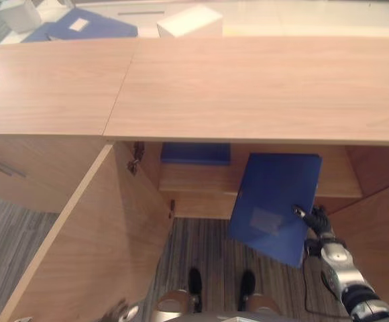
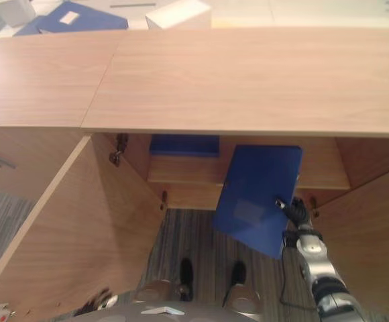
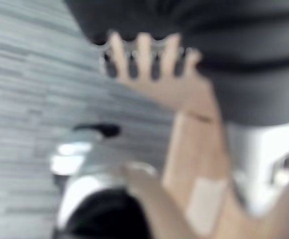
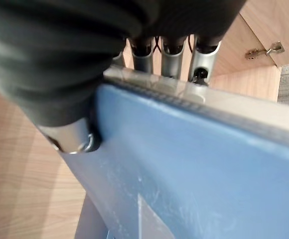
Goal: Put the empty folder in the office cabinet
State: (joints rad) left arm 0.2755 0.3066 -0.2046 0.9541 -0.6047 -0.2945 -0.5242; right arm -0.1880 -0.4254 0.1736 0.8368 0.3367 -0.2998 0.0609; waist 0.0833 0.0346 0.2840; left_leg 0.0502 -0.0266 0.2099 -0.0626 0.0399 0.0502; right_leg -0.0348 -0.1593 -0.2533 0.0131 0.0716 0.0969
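1. Right hand (image 1: 317, 221) grips the flat blue folder (image 1: 275, 204) at its lower right edge; in the right wrist view its silver fingers (image 4: 173, 57) lie over the folder's rim with the thumb (image 4: 74, 139) pressed against the blue face (image 4: 194, 179).
2. That folder hangs tilted in front of the open wooden office cabinet (image 1: 261, 87), its top edge up against the light wooden shelf (image 1: 201, 178) and its lower corner out over the grey striped carpet (image 1: 208, 245).
3. On the shelf, left of the held folder, lies a second blue folder (image 1: 196, 153).
4. Both cabinet doors stand open, the left wooden door (image 1: 94, 235) swung far out.
5. Left hand (image 3: 149, 52) shows blurred in its own wrist view, fingers apparently straight and spread, holding nothing.
6. Beyond the cabinet top, another blue folder (image 1: 87, 25) and a white box (image 1: 189, 21) rest on a pale surface.
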